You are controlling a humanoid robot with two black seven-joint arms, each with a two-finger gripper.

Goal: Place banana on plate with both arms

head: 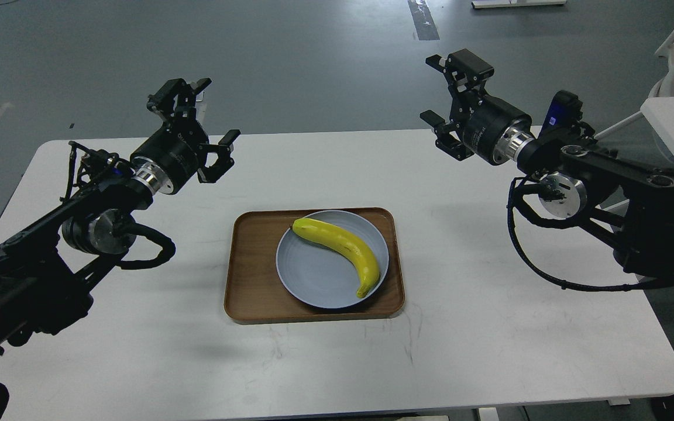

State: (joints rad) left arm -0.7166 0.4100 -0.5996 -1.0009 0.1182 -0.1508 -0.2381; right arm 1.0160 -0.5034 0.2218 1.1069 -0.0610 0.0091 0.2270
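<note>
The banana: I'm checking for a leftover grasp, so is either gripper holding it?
No, the banana lies on the plate, with the left gripper and right gripper open and apart.

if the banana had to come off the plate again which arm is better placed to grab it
Left, marginally. The left gripper hangs open slightly nearer the banana on the plate than the open right gripper, which sits higher and farther back. Both are well clear.

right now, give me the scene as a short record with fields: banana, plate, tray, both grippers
banana: banana lies on the plate, along its far-right part
plate: plate sits inside the tray
tray: wooden tray on the white table, near the middle
left gripper: left gripper open, empty, raised to the left of the tray
right gripper: right gripper open, empty, raised to the right of the tray
task state: banana already on plate
</note>
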